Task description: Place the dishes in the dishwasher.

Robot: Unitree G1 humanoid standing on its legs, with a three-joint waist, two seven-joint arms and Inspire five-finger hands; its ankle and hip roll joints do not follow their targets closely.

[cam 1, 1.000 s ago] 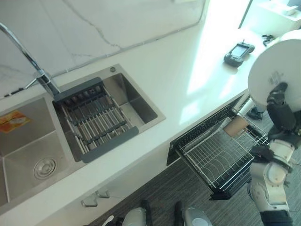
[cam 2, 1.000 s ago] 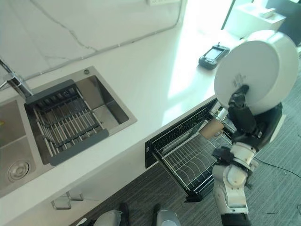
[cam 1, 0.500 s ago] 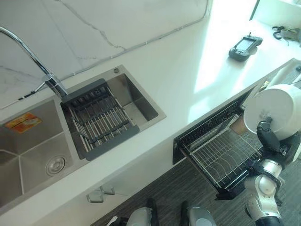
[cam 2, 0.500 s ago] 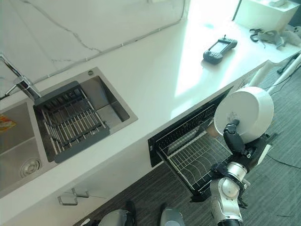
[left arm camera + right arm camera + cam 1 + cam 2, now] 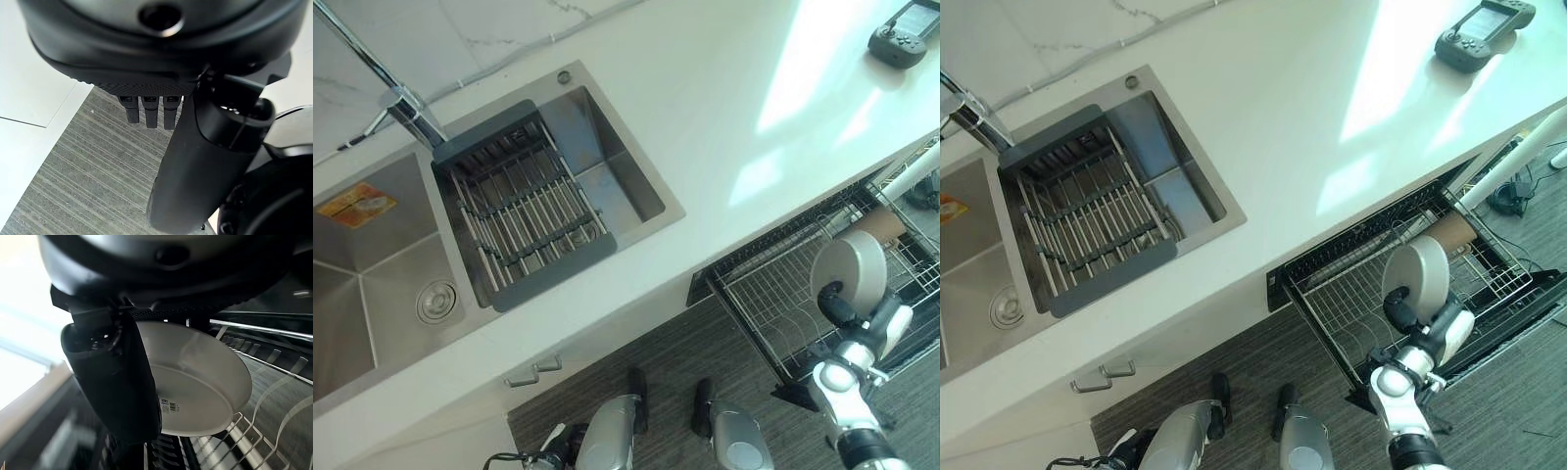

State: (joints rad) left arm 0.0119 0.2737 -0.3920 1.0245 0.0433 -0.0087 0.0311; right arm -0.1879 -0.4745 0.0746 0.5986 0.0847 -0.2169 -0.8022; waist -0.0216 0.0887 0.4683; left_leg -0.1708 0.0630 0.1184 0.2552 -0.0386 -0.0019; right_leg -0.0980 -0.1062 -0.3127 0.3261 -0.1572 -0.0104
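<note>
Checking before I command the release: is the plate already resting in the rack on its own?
No, the right hand grips the plate, holding it on edge above the rack.

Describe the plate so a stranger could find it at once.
Below the white counter, right of the sink, a wire dishwasher rack is pulled out. Over it the right hand holds the plate on edge: round and white, unlike the brown cylinder behind.

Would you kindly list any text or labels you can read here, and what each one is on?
None can be read.
Sticker in the sink: print too blurred.
Barcode label on the plate held by the right hand: too small.
Handheld device on the counter: screen unreadable.
</note>
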